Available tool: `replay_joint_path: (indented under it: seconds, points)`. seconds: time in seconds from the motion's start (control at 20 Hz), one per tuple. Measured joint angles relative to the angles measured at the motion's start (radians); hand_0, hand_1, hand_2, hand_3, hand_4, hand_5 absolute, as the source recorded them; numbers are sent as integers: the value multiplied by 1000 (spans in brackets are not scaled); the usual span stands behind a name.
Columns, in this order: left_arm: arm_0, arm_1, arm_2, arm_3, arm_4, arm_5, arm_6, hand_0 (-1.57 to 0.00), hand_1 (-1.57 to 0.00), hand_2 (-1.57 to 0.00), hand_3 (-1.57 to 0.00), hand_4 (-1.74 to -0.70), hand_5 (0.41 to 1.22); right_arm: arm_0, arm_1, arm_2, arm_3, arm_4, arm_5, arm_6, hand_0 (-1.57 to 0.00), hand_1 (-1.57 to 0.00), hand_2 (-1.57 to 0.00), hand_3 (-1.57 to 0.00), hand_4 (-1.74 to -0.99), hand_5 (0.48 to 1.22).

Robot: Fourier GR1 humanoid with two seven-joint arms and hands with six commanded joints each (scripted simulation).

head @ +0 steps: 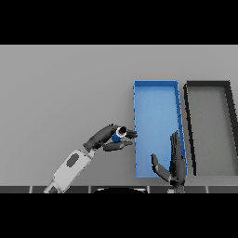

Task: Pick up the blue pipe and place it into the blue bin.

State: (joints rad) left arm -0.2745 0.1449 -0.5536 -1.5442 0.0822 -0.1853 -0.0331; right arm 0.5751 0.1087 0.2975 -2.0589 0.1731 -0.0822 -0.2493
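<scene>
Most of blue pipe (119, 134) hidden inside left hand (108, 138) fingers.

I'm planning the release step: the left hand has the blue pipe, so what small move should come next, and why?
Probably carry it a little further right. The left hand is curled round the blue pipe just outside the blue bin's left wall, not yet over its floor. The right hand is open at the bin's near end.

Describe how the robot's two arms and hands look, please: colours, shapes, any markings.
The left arm has a boxy white forearm shell with a dark grey oval inset and a grey wrist. The left hand is dark grey, with slim segmented fingers. The right hand is equally dark; its arm is not visible. No cables show.
</scene>
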Motion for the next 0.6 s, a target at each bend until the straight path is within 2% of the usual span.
replay_joint_path:
  seconds: [0.05,0.15,0.25,0.4,0.6]
  points:
    - [-10,-3,6,-5,5,-7,1,-1571,-1571,-1571,-1494,-1741,1221,1,-37,9,-39,-22,47,48,1,1,1,1,-1282,537]
    - [-5,-3,9,8,-8,-15,-9,-1571,-1571,-1571,-1491,-1741,1221,-51,-94,25,-65,-25,119,226,1,1,1,1,-1314,500]
    - [2,-7,5,-6,-16,-18,-31,-1571,-1571,-1571,-1488,-1741,1221,-113,-120,47,-95,-33,170,312,1,1,1,1,-1314,500]
    - [-4,-5,17,-10,-21,-21,-14,-1571,-1571,-1571,-1485,-1741,1221,-254,-120,86,-113,-37,219,466,1,1,1,1,-1314,510]
    - [1,-8,19,-20,-16,-43,-4,-1571,-1571,-1571,-1486,-1741,1221,-430,-141,107,-77,-13,275,550,1,1,1,1,-1276,527]
